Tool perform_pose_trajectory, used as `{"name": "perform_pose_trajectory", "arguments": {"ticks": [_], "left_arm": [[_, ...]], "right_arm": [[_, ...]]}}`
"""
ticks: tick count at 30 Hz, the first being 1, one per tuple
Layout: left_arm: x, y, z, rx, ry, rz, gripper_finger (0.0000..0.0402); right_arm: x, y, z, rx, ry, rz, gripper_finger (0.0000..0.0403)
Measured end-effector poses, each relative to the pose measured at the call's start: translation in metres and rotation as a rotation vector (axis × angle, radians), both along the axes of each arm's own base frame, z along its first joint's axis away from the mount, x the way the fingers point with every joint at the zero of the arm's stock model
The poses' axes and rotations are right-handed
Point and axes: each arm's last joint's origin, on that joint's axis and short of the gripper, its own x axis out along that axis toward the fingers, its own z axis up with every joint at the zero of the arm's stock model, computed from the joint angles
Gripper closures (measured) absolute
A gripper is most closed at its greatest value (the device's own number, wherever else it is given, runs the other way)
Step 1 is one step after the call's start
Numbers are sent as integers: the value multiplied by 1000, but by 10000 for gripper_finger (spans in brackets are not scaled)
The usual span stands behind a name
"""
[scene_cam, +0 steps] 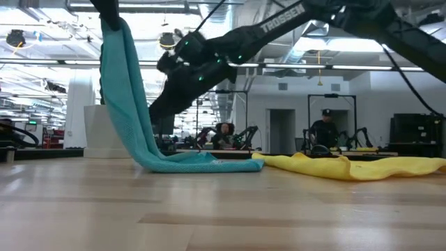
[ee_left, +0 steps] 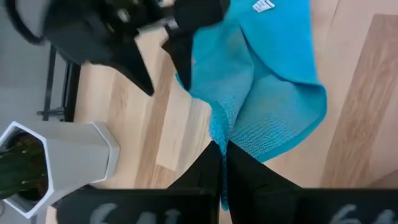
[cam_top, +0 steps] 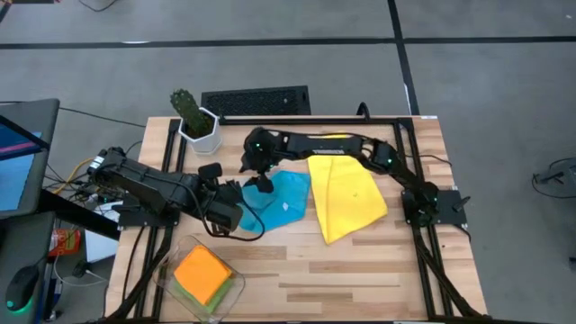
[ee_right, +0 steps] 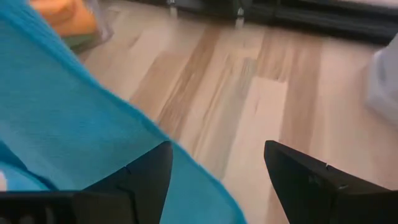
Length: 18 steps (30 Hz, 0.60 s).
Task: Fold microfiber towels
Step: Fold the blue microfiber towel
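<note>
Left hand (ee_left: 221,155) pinches the blue towel (cam_top: 281,200) aloft; right hand (ee_right: 217,171) gapes empty, risking a missed corner and slipping cloth.

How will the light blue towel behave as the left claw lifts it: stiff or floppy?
Probably very floppy: pinched in the shut left claw, the light blue towel hangs straight down and its lower end trails limp on the table. Likely light, since one small pinch holds it. It will probably drag and bunch rather than slide flat.
</note>
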Motion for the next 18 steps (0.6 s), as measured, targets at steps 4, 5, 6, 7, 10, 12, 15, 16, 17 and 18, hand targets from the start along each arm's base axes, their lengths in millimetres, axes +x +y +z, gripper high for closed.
{"name": "perform_pose_trajectory", "arguments": {"ticks": [4, 5, 6, 7, 10, 12, 15, 16, 17, 18], "left_arm": [[0, 0, 0, -3, -5, 12, 401], [0, 0, 0, -4, -6, 17, 401], [0, 0, 0, -5, -8, 22, 401], [0, 0, 0, -6, -10, 25, 401], [0, 0, 0, -8, -13, 34, 401], [0, 0, 0, -8, -13, 34, 401], [0, 0, 0, -8, -13, 34, 401], [0, 0, 0, -8, -13, 34, 401], [0, 0, 0, -8, -13, 34, 401], [0, 0, 0, -8, -13, 34, 401]], "right_arm": [[3, -7, -18, 22, 40, -24, 123], [2, -9, -23, 37, 67, -36, 123], [2, -11, -30, 46, 84, -45, 123], [2, -13, -35, 51, 94, -53, 123], [0, -18, -40, 71, 126, -76, 123], [0, -18, -39, 71, 124, -76, 123], [0, -17, -39, 66, 123, -71, 123], [0, -17, -39, 66, 121, -71, 123], [0, -17, -39, 65, 118, -70, 123], [0, -17, -39, 65, 118, -70, 123]]}}
